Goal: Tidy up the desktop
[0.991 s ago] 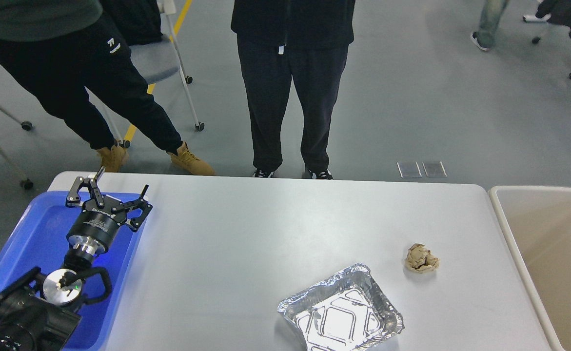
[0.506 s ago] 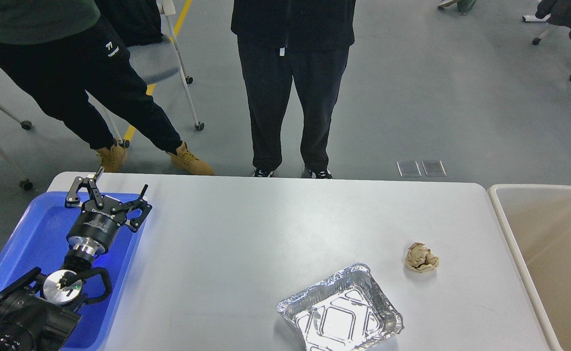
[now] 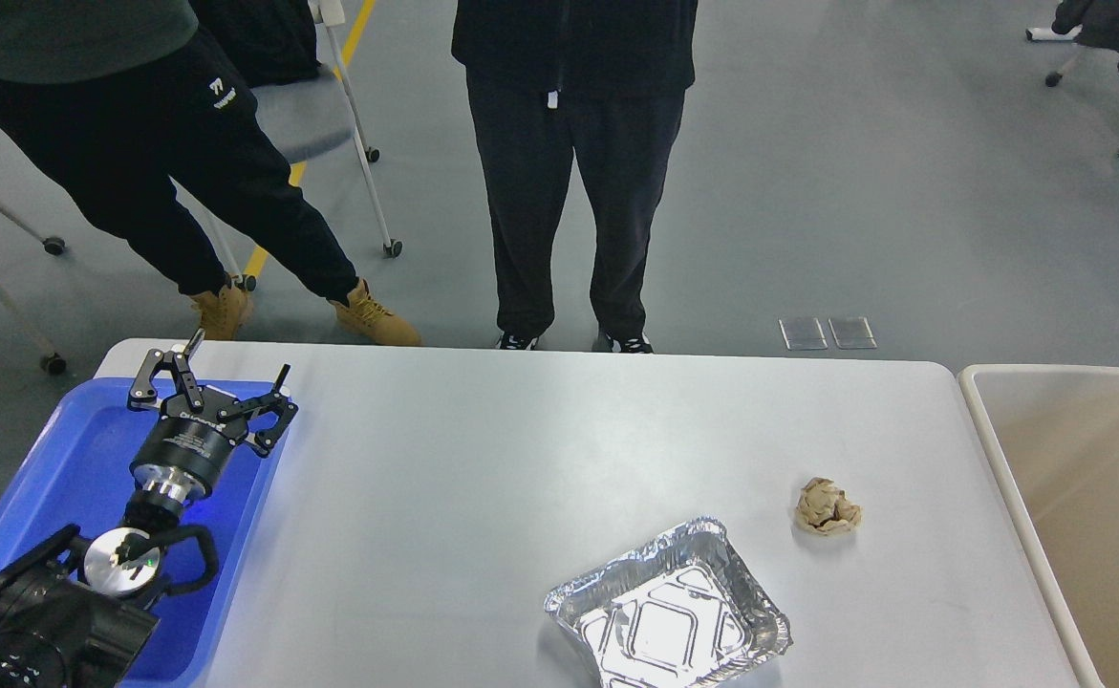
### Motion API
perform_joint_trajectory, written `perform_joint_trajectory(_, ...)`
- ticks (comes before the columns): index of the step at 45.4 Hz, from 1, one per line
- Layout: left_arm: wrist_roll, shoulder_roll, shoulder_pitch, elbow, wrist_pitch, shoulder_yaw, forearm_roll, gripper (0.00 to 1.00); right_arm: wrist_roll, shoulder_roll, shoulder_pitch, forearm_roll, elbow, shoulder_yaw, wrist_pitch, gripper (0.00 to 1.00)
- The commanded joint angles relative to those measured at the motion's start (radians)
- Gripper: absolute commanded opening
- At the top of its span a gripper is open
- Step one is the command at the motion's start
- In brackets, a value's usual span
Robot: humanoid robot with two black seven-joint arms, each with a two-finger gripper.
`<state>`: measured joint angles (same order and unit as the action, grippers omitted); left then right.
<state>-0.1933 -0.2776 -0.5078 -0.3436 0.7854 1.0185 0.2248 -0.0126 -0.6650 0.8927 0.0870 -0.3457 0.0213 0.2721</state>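
1. Left gripper (image 3: 234, 368) spread wide, fingers empty, poised over the far right corner of the blue tray (image 3: 53, 459).
2. Tray at the left end of the desktop (image 3: 483, 459), which fills the lower frame.
3. Foil pan (image 3: 669, 621) near the front edge, right of centre.
4. Wadded brown paper (image 3: 827, 506) just beyond, apart from the pan.
5. Beige bin (image 3: 1085, 497) beside the right end.
6. Right gripper out of sight.

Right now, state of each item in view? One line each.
left gripper: open, holding nothing, over the blue tray's far end
blue tray: no contents visible
foil pan: upright, empty, on the desktop
paper wad: crumpled, loose on the desktop
beige bin: open-topped, visible part empty
right gripper: not in view
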Motion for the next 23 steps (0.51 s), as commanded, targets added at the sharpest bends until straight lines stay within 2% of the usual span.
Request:
perform_joint_trajectory(1, 0.000, 0.000, 0.000, 0.000, 0.000, 0.000, 0.001, 1.00, -0.006, 0.166, -0.156, 0.013, 0.194, -0.164, -0.014, 0.00)
perform_joint_trajectory(14, 0.000, 0.000, 0.000, 0.000, 0.000, 0.000, 0.001, 1.00, 0.003, 0.177, -0.285, 0.014, 0.217, -0.288, -0.108, 0.00)
perform_joint_trajectory(23, 0.000, 0.000, 0.000, 0.000, 0.000, 0.000, 0.001, 1.00, 0.003, 0.174, -0.351, 0.014, 0.255, -0.294, -0.172, 0.00)
